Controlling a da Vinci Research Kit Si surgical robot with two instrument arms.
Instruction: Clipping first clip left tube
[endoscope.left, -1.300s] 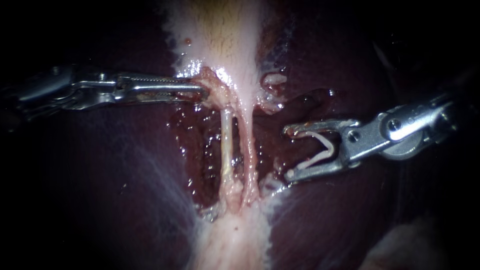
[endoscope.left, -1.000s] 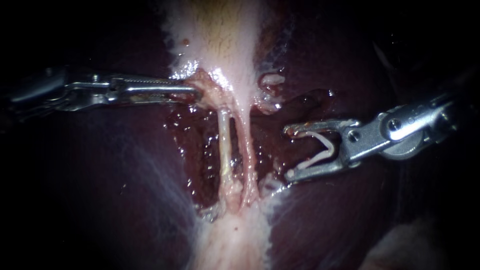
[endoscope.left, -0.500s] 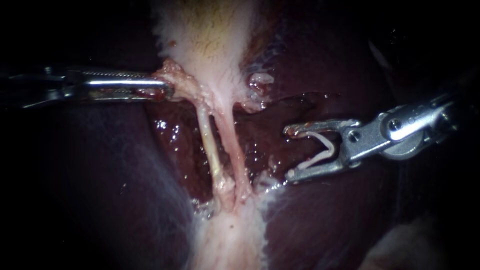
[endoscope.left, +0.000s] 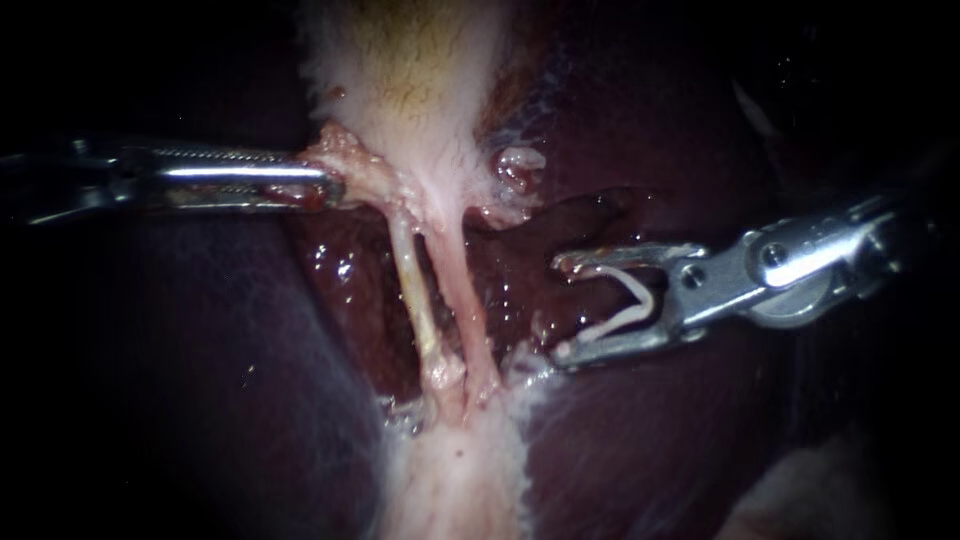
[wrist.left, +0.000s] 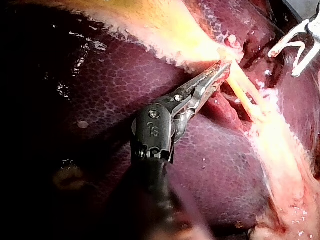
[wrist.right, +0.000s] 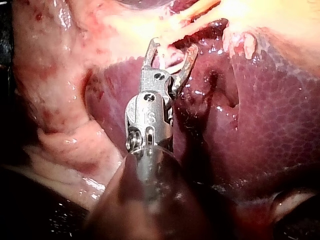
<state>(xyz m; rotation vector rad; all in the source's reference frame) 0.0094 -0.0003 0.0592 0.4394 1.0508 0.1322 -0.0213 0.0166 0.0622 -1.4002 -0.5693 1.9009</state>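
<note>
Left tube (endoscope.left: 418, 300), mid-frame, is unclipped: L instrument (endoscope.left: 325, 186) grips tissue (endoscope.left: 362, 176) upper left, R instrument (endoscope.left: 562, 307) holds an open clip (endoscope.left: 628, 303) center-right, so approach step; next needs clip astride tube.

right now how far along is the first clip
Done: the left instrument has its jaws shut on tissue beside the gallbladder, so the left tube and right tube stand stretched, apart. In hand: the right instrument holds an open clip in its jaws, short of both tubes. Left: bring the clip over the left tube and close it; neither tube bears one.
</note>
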